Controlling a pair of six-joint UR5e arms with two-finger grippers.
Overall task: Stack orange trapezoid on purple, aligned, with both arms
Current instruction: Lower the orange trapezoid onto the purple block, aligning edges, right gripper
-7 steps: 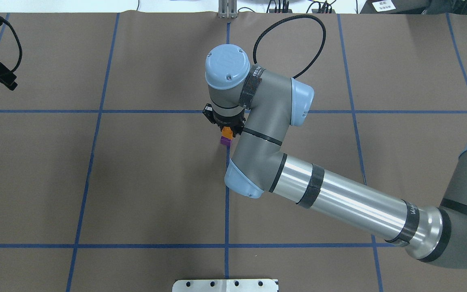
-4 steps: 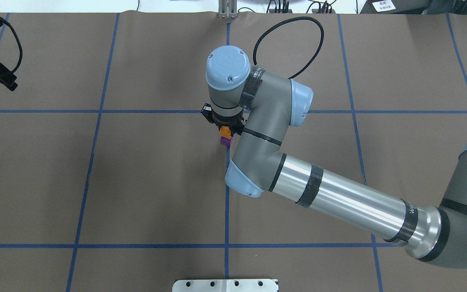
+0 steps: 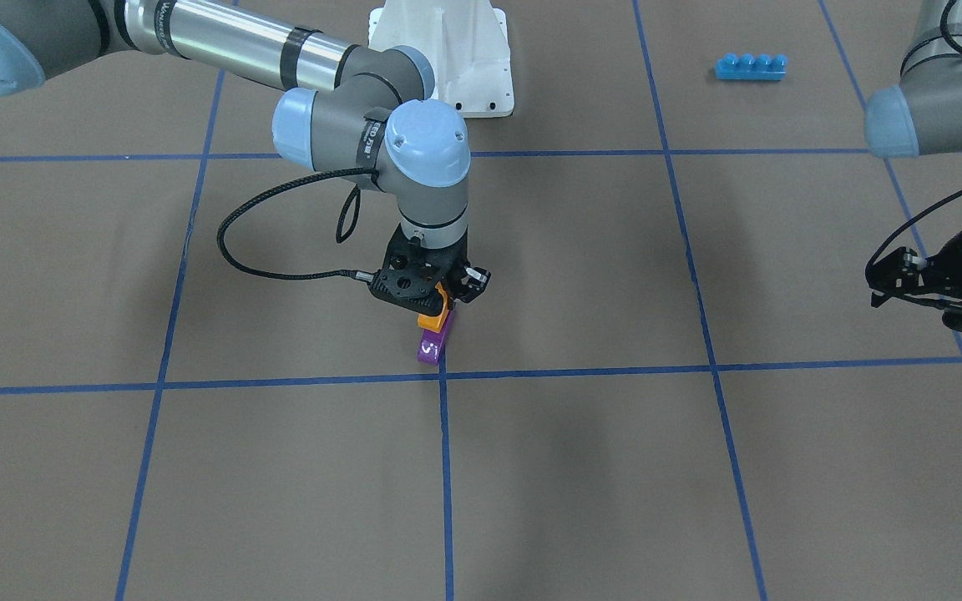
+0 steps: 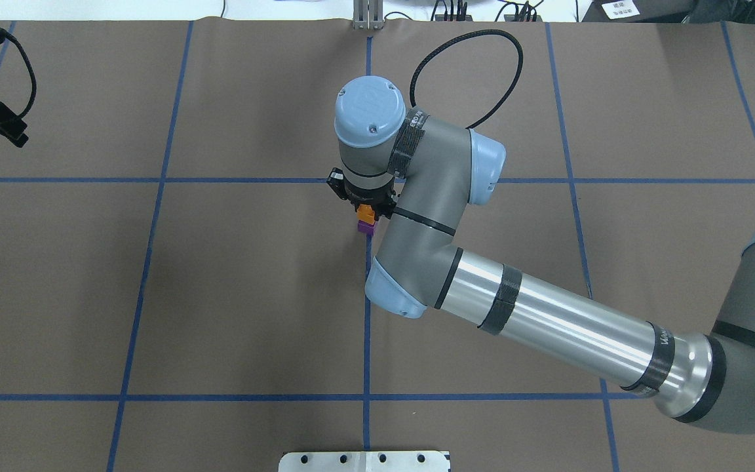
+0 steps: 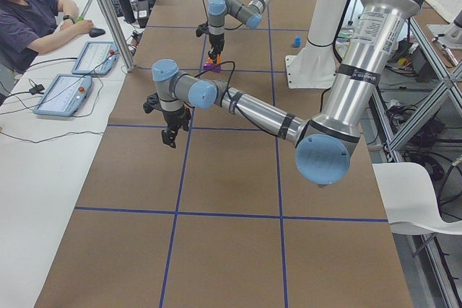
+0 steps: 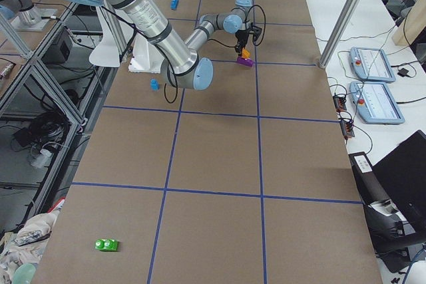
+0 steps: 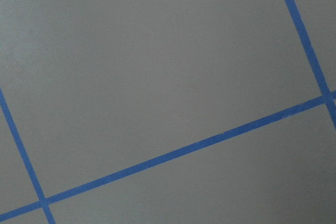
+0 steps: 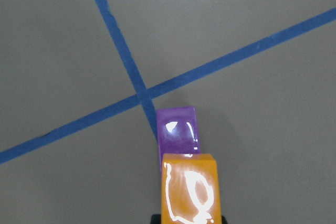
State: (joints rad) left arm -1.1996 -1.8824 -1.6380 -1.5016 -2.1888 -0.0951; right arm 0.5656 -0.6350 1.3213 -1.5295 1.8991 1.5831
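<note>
The right gripper [image 3: 441, 296] has its jaws clamped on the orange trapezoid [image 3: 434, 318], just above the purple [image 3: 430, 347]. The purple sits on the brown surface [image 3: 615, 467] beside a blue tape crossing [image 3: 444, 374]. The blocks look nearly touching, though contact is unclear. The left gripper [image 3: 894, 282] hangs well apart, and its jaws stand wide open.

- Overhead looks down from behind the robot's base [image 3: 481, 75]; front-facing looks back at it.
- Side cameras sight along the table [image 5: 231, 178] from each end.
- Right wrist camera, close above, shares the purple block [image 8: 177, 129] with them.
</note>
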